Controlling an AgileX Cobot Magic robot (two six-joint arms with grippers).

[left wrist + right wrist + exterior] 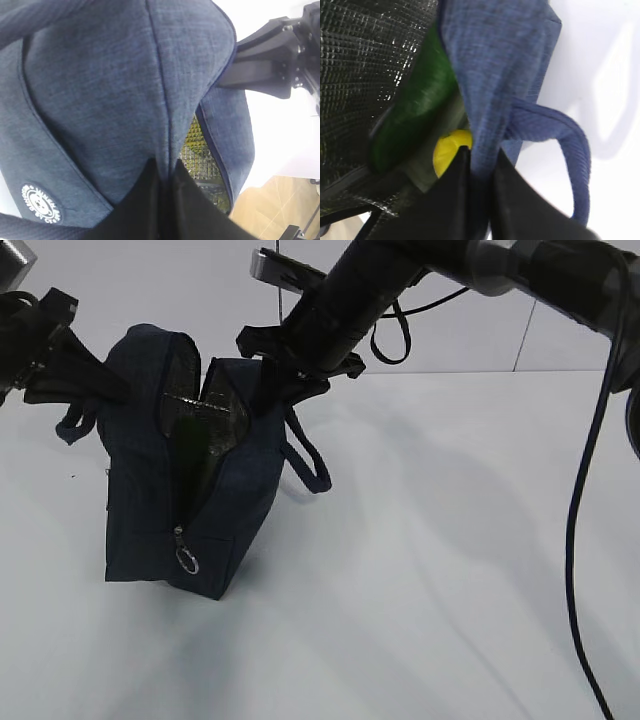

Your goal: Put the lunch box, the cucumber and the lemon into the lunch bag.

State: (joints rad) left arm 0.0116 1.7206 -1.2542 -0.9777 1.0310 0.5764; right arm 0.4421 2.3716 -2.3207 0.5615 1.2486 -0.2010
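Note:
The navy lunch bag [150, 500] stands on the table with its top spread open and its silver lining showing. My left gripper [118, 390] is shut on the bag's left wall [165, 167]. My right gripper [272, 388] is closing on the right wall [480, 160]. Inside the bag, the dark green cucumber [415, 115] lies slanted, and it also shows in the opening [193, 455]. The yellow lemon [447, 152] sits below it against my inner finger. A pale grey-green surface [431, 167] next to the lemon looks like the lunch box lid; the rest of the box is hidden.
The bag's zipper is run down its front end, with the ring pull [187, 560] hanging low. One loop handle [310, 465] droops on the right side. The white table [450, 560] surrounds the bag. A black cable [585, 520] hangs at the right edge.

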